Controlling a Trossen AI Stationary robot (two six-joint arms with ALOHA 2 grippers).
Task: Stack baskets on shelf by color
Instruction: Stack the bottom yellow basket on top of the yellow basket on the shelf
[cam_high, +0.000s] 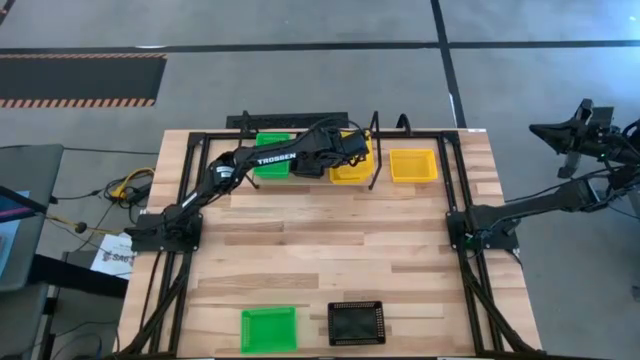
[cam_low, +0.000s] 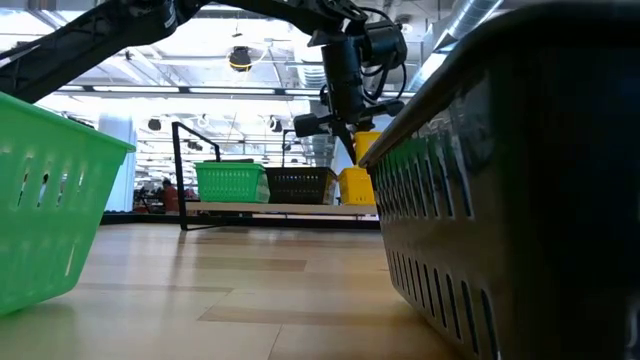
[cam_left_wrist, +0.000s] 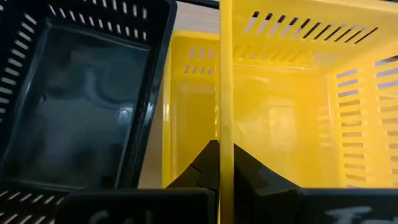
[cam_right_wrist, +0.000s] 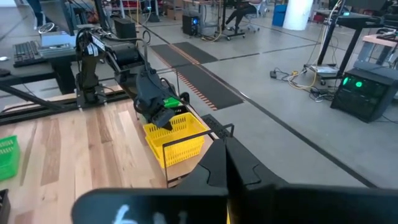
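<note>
My left gripper (cam_high: 352, 150) reaches over the shelf (cam_low: 260, 208) at the table's far edge and is shut on a yellow basket (cam_left_wrist: 298, 106). That basket hangs tilted above a second yellow basket (cam_left_wrist: 186, 106), which sits on the shelf's right part. A black basket (cam_left_wrist: 74, 106) stands on the shelf beside it, and a green basket (cam_high: 272, 155) stands farther left. A third yellow basket (cam_high: 413, 165) rests on the table right of the shelf. My right gripper (cam_right_wrist: 227, 163) waits shut, off the table's right side. My left gripper pinches the yellow basket's side wall at its rim (cam_left_wrist: 225, 118), with one finger inside the basket and one outside. The fingers come from above, pointing down (cam_low: 345, 120). The basket is lifted clear and tilted, just over the yellow basket on the shelf (cam_low: 355, 187).
A green basket (cam_high: 268, 328) and a black basket (cam_high: 356, 322) sit at the table's near edge; they loom large in the low view. The shelf's black wire legs (cam_high: 376, 160) rise at its right end. Bare wood lies across the table's middle.
</note>
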